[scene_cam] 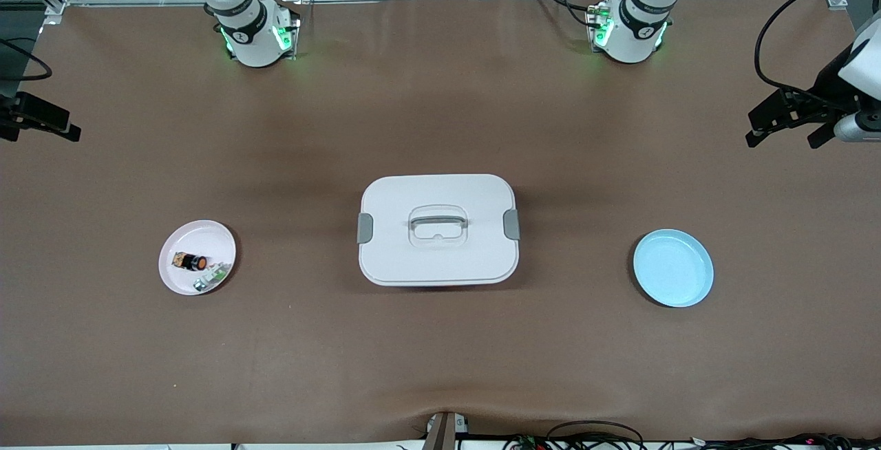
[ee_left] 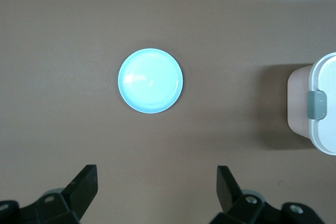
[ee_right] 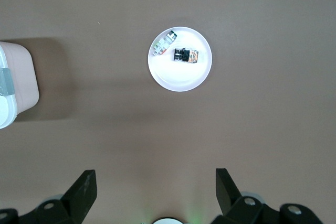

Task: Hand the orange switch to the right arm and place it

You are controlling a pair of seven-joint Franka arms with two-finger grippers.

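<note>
The worktop (scene_cam: 440, 92) is plain brown and unpatterned, and below the wide-open black left gripper (ee_left: 157, 187) lies a plain pale blue plate (ee_left: 150, 81). Below the equally black, open right gripper (ee_right: 156, 191) sits a pale pink plate (ee_right: 180, 80), which carries the black orange switch (scene_cam: 195, 261) with its round orange face and a small green-and-white part (scene_cam: 212, 278). Off to the side of both grippers stands a white lidded box (scene_cam: 438, 230) with grey latches and a grey handle, its lower body tinted faintly pink.

switch (scene_cam: 194, 261) in plate (scene_cam: 180, 278) | box (scene_cam: 438, 230) mid-table | dish (scene_cam: 673, 268) apparently bare
</note>
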